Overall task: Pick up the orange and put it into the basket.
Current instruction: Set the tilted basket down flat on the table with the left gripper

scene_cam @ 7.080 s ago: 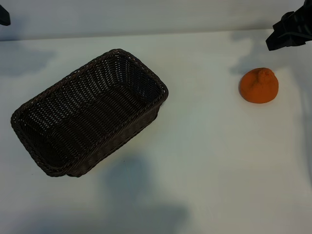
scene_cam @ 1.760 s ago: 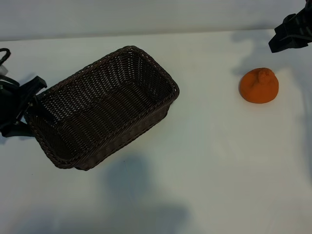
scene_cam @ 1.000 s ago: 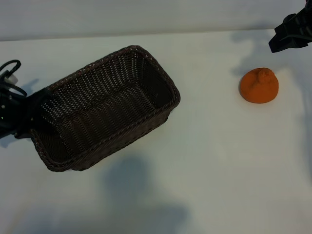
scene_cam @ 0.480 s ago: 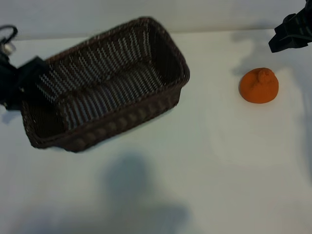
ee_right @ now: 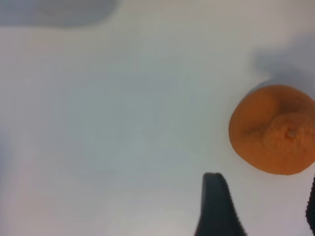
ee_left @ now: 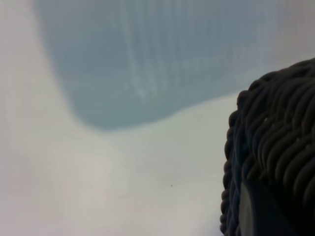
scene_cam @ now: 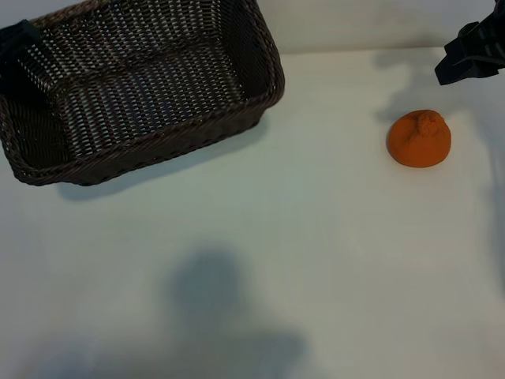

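surface: plain white table [scene_cam: 316, 260] fills nearly the whole exterior view | backdrop: pale wall band [scene_cam: 355, 24] along the far edge | light: soft, from above, casting blurred grey shadows on the tabletop

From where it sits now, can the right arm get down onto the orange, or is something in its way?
Probably yes. The right gripper hangs open just beyond the orange, which sits alone on bare table; the basket, held by the left gripper, is far off.
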